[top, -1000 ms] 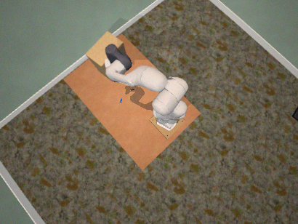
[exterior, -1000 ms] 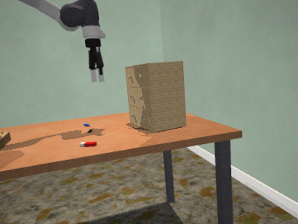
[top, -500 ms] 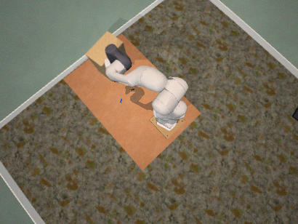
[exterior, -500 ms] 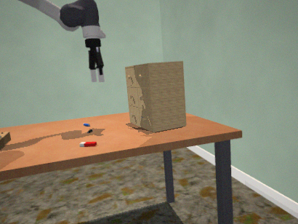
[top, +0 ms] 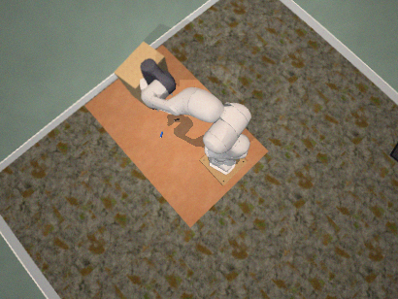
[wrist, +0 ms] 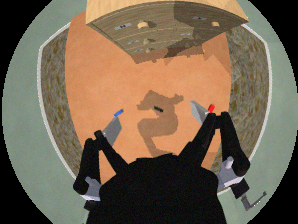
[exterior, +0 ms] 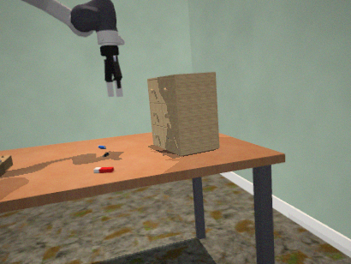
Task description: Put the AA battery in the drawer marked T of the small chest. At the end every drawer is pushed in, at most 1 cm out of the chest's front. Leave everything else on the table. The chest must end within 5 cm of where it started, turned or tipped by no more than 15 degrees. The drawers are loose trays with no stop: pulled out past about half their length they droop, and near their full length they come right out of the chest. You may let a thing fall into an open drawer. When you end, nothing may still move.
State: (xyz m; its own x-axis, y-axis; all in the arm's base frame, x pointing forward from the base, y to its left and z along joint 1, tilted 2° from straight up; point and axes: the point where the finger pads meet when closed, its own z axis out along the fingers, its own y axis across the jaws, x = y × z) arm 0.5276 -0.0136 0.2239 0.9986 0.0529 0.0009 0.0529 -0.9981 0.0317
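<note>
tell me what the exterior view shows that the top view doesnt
Only the exterior view shows the chest's front with its stacked drawers all pushed in, the red and white item on the table, the table legs, and the open gripper hanging high above the table, level with the chest's upper part.

Only the top view shows the arm's base plate and the whole table outline.

Both show the chest, the small blue item and a small dark item.
</note>
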